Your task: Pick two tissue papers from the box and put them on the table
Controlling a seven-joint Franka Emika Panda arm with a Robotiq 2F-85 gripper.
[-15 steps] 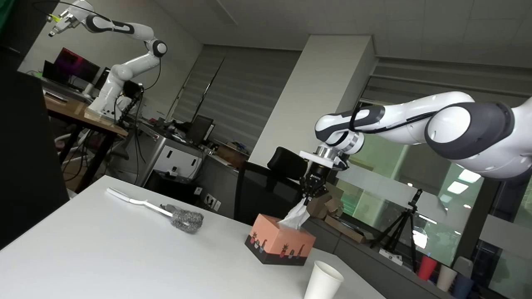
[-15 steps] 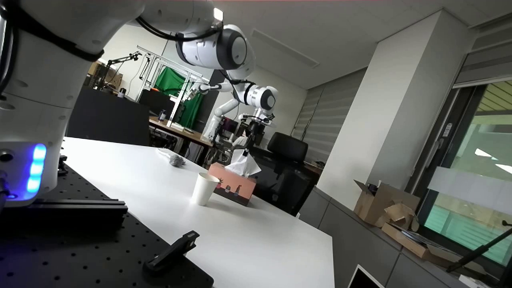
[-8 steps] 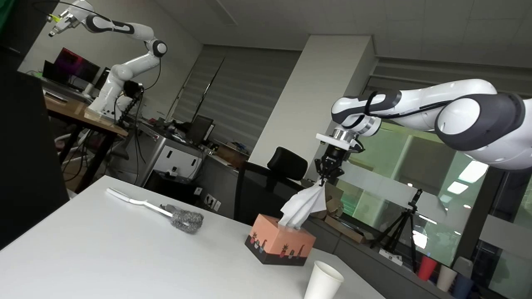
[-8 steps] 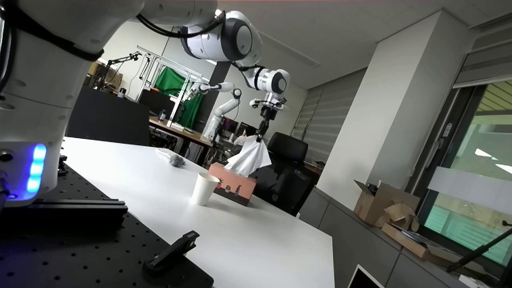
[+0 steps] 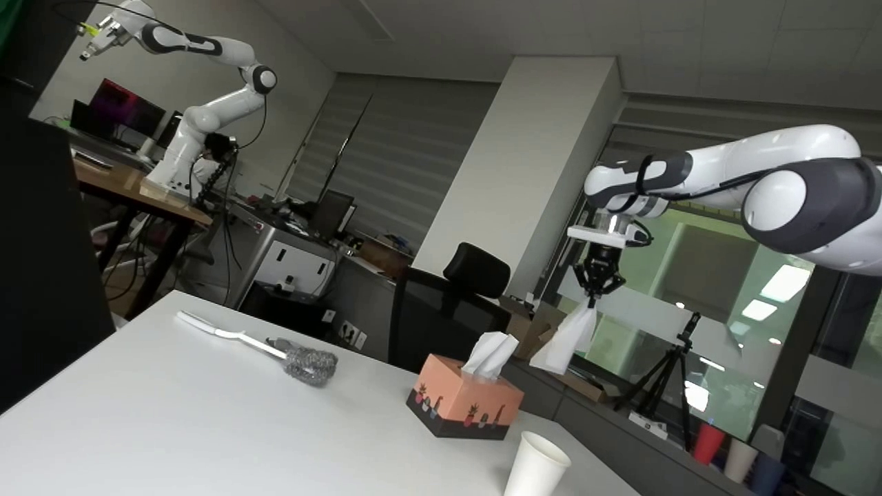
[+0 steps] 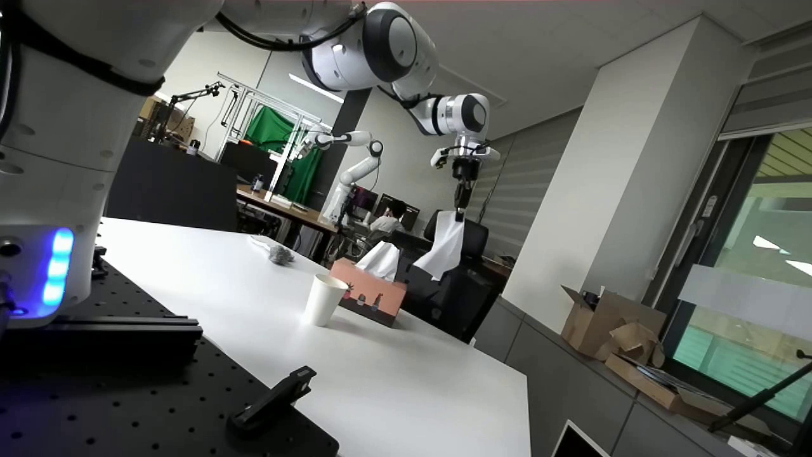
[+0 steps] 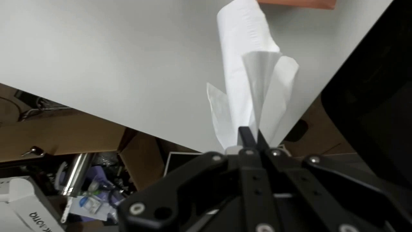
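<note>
My gripper is shut on a white tissue paper, which hangs from the fingertips clear of the box. The same gripper and hanging tissue show in an exterior view. In the wrist view the fingertips pinch the tissue, which fans out over the table. The salmon box with a dark base stands on the white table; another tissue sticks up from its slot. The box also shows in an exterior view; only its edge shows in the wrist view.
A white cup stands beside the box. A grey-headed brush lies farther along the table. A black chair stands behind the table edge. Open cardboard boxes lie beyond the edge in the wrist view.
The gripper has risen and moved right in both exterior views, drawing the tissue fully out of the box. A second tissue now stands up from the slot. Box, cup and brush have not moved.
</note>
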